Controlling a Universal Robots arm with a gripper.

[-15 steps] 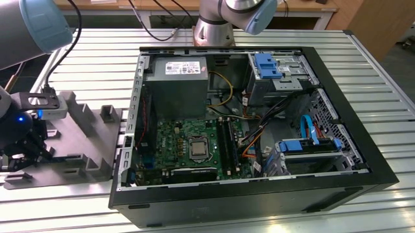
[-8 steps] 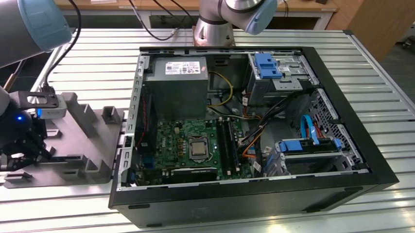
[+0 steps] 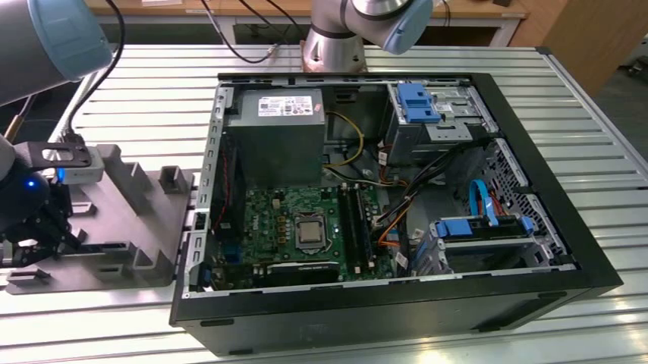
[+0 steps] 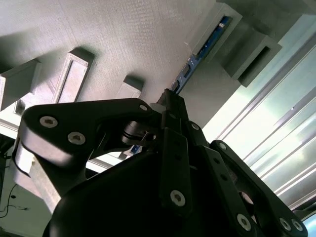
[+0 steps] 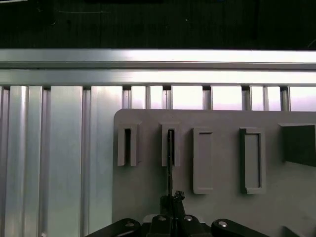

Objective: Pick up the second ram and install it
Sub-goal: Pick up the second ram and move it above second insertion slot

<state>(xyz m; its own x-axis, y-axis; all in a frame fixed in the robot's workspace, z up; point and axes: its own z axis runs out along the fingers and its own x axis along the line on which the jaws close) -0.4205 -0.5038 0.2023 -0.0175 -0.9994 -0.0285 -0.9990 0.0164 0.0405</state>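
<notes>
Slatted metal desk (image 3: 567, 91) carrying two containers: an open computer case (image 3: 405, 311), holding a green motherboard (image 3: 294, 227) and a grey power-supply box (image 3: 278, 129), and, just beside it on the exterior view's left, a grey holder (image 3: 132, 189) with a row of slots. The second ram (image 4: 213, 35) stands on edge in one narrow slot, a slim dark-blue strip, seen edge-on as a thin dark line in the first wrist view (image 5: 170, 148). My hand (image 4: 170, 101) is over the holder, fingers drawn narrow on the strip's near end.
</notes>
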